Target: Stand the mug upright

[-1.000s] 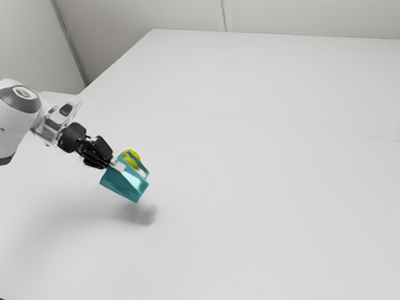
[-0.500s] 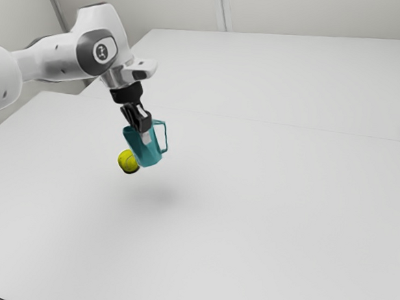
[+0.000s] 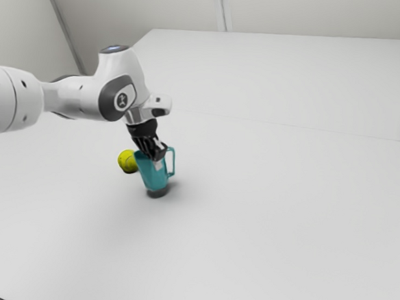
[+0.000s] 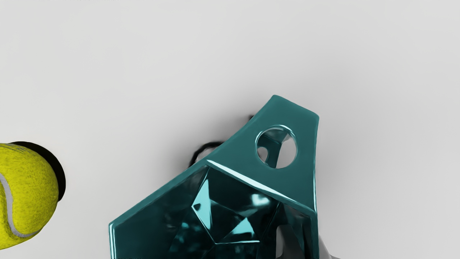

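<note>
Black two-finger jaws (image 3: 158,165) have a shiny, faceted teal mug (image 3: 155,178) pinched by its wall, probably so the base faces down. It's kinda near upright, bottom close to the white table (image 3: 264,216).

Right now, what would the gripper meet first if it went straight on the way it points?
Probably the table, through the base of the mug: the gripper grips the mug's wall and points steeply down. Any gap beneath is unclear.
</note>
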Motion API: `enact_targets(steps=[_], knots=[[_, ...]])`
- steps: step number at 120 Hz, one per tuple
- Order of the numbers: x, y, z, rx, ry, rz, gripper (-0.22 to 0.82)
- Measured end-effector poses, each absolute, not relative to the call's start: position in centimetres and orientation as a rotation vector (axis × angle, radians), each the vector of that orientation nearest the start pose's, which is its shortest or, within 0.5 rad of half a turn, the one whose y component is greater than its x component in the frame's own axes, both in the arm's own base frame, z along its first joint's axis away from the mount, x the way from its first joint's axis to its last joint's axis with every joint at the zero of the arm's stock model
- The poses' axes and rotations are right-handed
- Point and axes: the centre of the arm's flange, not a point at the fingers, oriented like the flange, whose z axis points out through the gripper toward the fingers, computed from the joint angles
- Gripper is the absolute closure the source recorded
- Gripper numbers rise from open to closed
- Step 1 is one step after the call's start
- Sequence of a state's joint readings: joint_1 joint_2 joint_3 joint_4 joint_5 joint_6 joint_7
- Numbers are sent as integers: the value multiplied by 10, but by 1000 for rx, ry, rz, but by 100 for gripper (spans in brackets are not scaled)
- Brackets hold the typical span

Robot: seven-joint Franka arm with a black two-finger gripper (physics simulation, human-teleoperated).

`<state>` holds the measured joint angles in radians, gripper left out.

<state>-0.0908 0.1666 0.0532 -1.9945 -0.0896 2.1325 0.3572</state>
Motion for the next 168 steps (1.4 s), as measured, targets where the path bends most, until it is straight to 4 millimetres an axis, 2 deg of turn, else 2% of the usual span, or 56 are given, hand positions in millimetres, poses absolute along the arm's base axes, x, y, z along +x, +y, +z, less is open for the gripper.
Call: enact_targets(steps=[22, 36, 60, 68, 80, 87, 103, 129, 153, 168], knots=[[583, -28, 359, -3163, 495, -24, 79], [585, -28, 354, -3165, 465, -43, 76], [585, -36, 364, -3172, 453, -85, 34], [582, -37, 381, -3172, 449, -113, 25], [577, -37, 415, -3176, 444, -146, 16], [581, -37, 440, -3178, 445, -162, 12], [592, -39, 502, -3184, 455, -164, 6], [591, -39, 570, -3190, 468, -116, 2], [576, -46, 604, -3192, 499, -63, 1], [571, -48, 611, -3193, 508, -36, 1]])
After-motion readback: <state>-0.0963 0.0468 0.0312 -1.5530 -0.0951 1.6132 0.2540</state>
